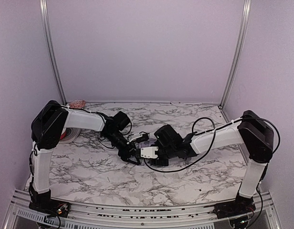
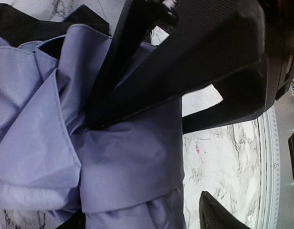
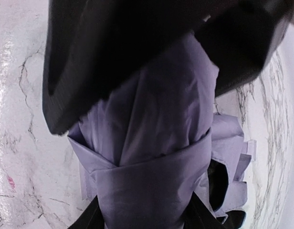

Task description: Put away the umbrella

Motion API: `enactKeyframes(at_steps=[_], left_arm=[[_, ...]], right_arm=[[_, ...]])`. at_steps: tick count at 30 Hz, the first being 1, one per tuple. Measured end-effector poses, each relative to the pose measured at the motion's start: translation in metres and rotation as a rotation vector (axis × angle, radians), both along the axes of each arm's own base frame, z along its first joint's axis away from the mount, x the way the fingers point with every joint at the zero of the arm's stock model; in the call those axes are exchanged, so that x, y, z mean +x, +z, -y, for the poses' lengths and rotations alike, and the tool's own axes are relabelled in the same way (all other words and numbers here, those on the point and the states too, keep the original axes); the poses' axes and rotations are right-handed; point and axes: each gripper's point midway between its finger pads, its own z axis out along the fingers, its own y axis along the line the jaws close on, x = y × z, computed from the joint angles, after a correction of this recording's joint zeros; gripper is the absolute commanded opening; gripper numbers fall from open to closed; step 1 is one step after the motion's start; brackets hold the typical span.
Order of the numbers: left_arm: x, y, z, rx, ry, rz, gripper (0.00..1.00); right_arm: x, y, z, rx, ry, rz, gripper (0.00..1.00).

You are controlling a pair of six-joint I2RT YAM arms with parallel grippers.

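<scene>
here the umbrella [image 3: 156, 143] lies folded on the marble table [image 1: 89, 176], under the two arms that bend in over it. it is a loose bundle of pale lavender fabric with black lining showing at the folds, and a band of the same fabric wraps around it. the right gripper [image 3: 142, 107] is pinching the umbrella: the bundle runs up between its two dark fingers, and each lies against the cloth on its own side. the left gripper [image 2: 149, 160] stands spread at the umbrella. one finger [image 2: 137, 81] stands at one side of the wrapped bundle, and the other finger [image 2: 216, 214] sits just beside the cloth's edge, over bare marble. from above, the two grippers meet right over the umbrella and hide nearly all of it. a small reddish object [image 1: 78, 102] sits well apart from the umbrella, by the back wall on the left arm's side.
</scene>
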Motion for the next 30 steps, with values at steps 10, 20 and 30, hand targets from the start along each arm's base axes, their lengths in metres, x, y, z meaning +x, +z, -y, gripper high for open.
enactKeyframes(at_steps=[10,20,30], left_arm=[[0.040,0.012,-0.084,-0.002,0.336,0.415,0.80],[0.019,0.049,-0.051,-0.113,0.169,0.849,0.81],[-0.021,0.054,-0.016,-0.167,-0.056,0.929,0.82]], right_arm=[[0.002,0.000,-0.006,0.055,-0.032,-0.241,0.15],[-0.007,-0.002,-0.004,0.138,-0.033,-0.596,0.19],[-0.043,-0.001,-0.003,0.166,0.010,-0.894,0.20]])
